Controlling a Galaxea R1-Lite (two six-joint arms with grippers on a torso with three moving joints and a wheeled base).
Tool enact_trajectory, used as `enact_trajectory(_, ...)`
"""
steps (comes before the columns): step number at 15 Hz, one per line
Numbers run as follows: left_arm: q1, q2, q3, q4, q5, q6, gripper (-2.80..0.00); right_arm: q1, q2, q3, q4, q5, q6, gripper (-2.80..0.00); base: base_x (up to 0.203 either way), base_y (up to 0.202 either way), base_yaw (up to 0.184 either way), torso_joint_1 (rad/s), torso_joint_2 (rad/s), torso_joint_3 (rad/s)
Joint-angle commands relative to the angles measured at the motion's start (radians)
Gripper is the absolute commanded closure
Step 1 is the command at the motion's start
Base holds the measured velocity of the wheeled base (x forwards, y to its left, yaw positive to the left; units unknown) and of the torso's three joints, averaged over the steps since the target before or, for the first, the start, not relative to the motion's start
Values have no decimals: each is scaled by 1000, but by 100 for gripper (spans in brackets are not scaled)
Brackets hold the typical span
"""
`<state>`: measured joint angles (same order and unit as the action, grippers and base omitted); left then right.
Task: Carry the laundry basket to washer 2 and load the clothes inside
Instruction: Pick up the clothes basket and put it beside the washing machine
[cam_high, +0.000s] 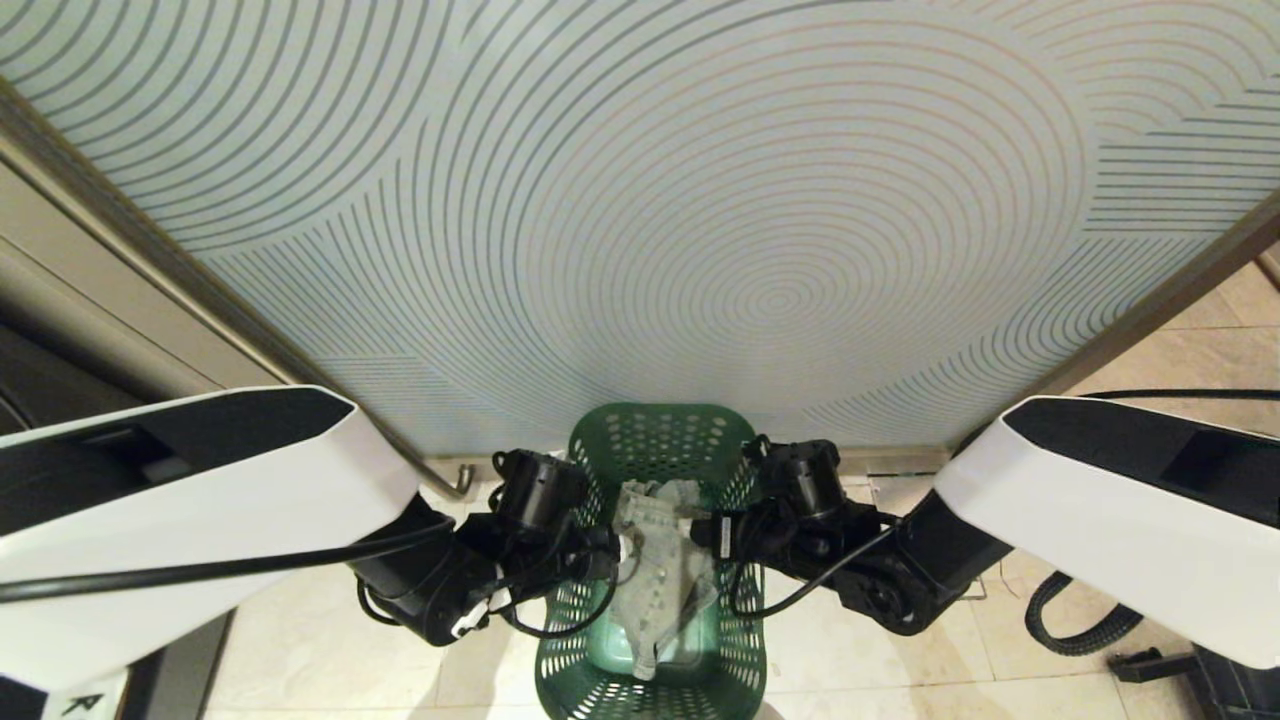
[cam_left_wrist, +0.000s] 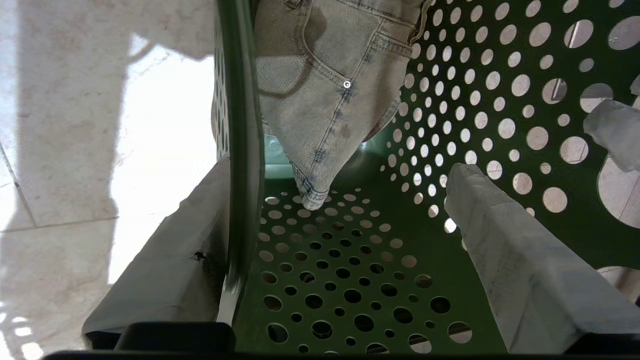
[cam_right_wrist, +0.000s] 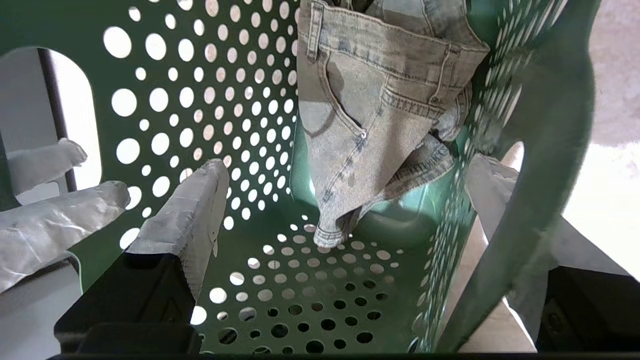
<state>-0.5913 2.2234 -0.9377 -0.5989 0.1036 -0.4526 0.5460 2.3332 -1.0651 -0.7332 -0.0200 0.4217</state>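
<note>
The dark green perforated laundry basket (cam_high: 652, 432) stands on the tiled floor between my two arms. The clothes (cam_high: 655, 560), faded denim, lie inside it; they also show in both wrist views (cam_left_wrist: 330, 75) (cam_right_wrist: 370, 100). My left gripper (cam_high: 565, 540) is open and straddles the basket's left side wall (cam_left_wrist: 241, 125), one finger outside and one inside (cam_left_wrist: 340, 170). My right gripper (cam_high: 742, 535) is open too and straddles the right side wall (cam_right_wrist: 545, 150) the same way (cam_right_wrist: 350, 165). Neither is closed on the plastic. Washer 2 is out of view.
A frosted glass panel with curved lines (cam_high: 640, 200) rises just beyond the basket, set in a metal frame with a hook-shaped handle (cam_high: 460, 480). A black ribbed hose (cam_high: 1080, 620) lies on the floor tiles (cam_high: 300, 650) at the right.
</note>
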Motion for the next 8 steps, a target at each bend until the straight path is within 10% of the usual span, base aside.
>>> enact_trajectory(1, -2, 4, -4, -4, -2, -3, -280, 0, 10, 1, -6, 0, 3, -280, 0, 0, 0, 0, 0, 0)
enact_trajectory(8, -5, 24, -16, -4, -1, -2, -280, 8, -21, -61, -2, 6, 5, -280, 0, 0, 0, 0, 0, 0)
